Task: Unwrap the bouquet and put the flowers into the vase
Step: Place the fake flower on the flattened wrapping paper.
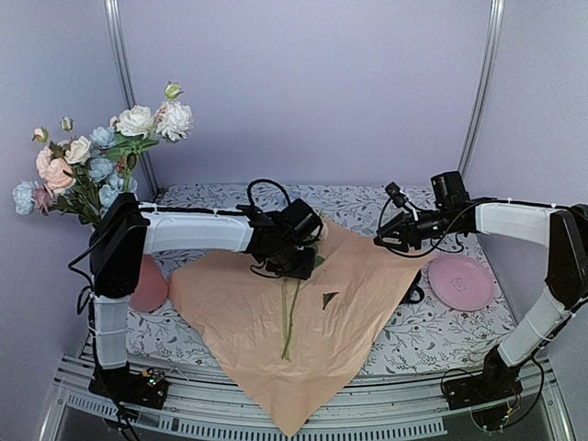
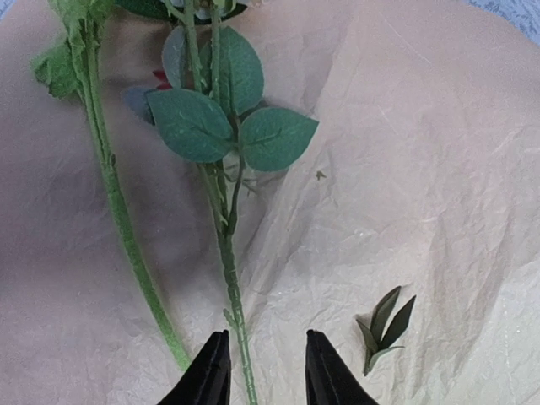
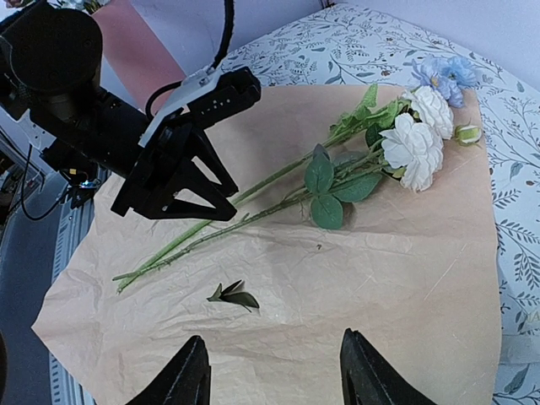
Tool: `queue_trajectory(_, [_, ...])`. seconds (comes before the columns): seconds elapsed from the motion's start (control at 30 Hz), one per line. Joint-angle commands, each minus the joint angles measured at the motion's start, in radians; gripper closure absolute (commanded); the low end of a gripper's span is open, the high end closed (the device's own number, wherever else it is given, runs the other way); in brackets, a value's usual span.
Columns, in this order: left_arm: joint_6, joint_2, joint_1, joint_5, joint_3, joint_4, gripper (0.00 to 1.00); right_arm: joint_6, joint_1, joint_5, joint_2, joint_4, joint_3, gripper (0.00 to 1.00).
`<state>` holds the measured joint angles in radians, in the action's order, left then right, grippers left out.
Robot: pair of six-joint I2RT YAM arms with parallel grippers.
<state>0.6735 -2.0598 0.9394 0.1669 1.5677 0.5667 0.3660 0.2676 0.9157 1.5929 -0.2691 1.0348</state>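
1. The left gripper [image 2: 267,337] is partly open, with a finger on each side of one thin green stem [image 2: 229,270] that lies flat on the paper. The stem runs close to the left finger and isn't pinched, so the gripper holds nothing.
2. The right gripper [image 3: 272,342] is about half open and empty, hanging over the right side of the paper.
3. The paper [image 3: 380,270] is a crinkly peach-orange sheet, opened out flat on the floral-print table [image 1: 413,331].
4. A small loose leaf sprig [image 3: 232,295], dark green, sits on the sheet just beside the stems.
5. Further up, the thin stem carries a cluster of rounded green leaves [image 2: 224,110]. A thicker, fuzzier pale green stem lies to its left.
6. At the far end are the flowers [image 3: 413,148]: two ruffled cream-white blooms, a light blue one and a small closed bud, near the sheet's far corner.
7. Way off to the left is the pink vase [image 1: 147,285], mostly behind the left arm. Pink, blue and cream blooms rise above it, and its rim is hidden.
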Motion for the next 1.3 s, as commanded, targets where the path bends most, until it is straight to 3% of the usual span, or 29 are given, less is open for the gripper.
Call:
queue_trajectory(0.0, [0.012,-0.029,-0.007,-0.015,-0.008,0.034,0.68,0.016,-0.004,0.019,0.016,-0.008,0.024,0.45])
queue_trajectory(0.47, [0.014,-0.079,-0.007,-0.05,-0.023,0.018,0.67,0.03,-0.004,0.028,0.03,-0.027,0.035,0.45])
queue_trajectory(1.27, [0.001,-0.13,-0.031,-0.086,0.022,0.067,0.89,0.034,-0.003,0.025,0.028,-0.036,0.041,0.45])
